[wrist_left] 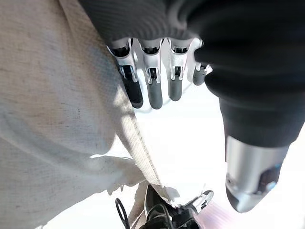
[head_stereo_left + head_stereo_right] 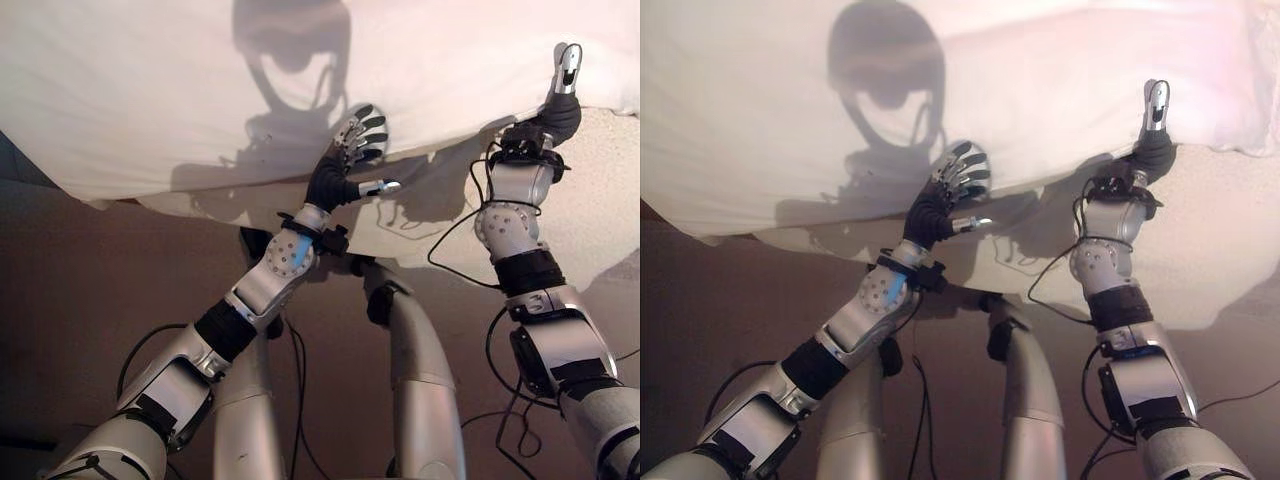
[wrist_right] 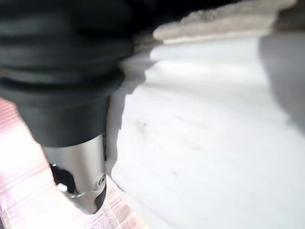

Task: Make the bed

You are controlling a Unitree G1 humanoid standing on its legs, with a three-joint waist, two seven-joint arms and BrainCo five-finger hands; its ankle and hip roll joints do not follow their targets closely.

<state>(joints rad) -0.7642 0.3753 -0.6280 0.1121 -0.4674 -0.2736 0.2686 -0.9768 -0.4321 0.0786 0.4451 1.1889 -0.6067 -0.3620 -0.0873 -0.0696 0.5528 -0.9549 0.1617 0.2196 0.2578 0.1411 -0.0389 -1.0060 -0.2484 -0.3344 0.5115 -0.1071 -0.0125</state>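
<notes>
We looked down on a bed with a white duvet [image 2: 150, 90] spread across it. Its near edge ran unevenly and left a strip of loose beige cloth showing along the side closest to us. We judged the job partly done: the cover lay over most of the bed, but that edge had yet to be drawn down and squared.

Our left hand [image 2: 345, 165] sat at the duvet's edge, fingers [image 1: 152, 90] loosely extended against the cloth, thumb apart, clasping nothing.

Our right hand [image 2: 560, 105] reached the same edge further along. Its thumb lay on top of the cloth, the rest went underneath, and we could not tell whether it gripped.
</notes>
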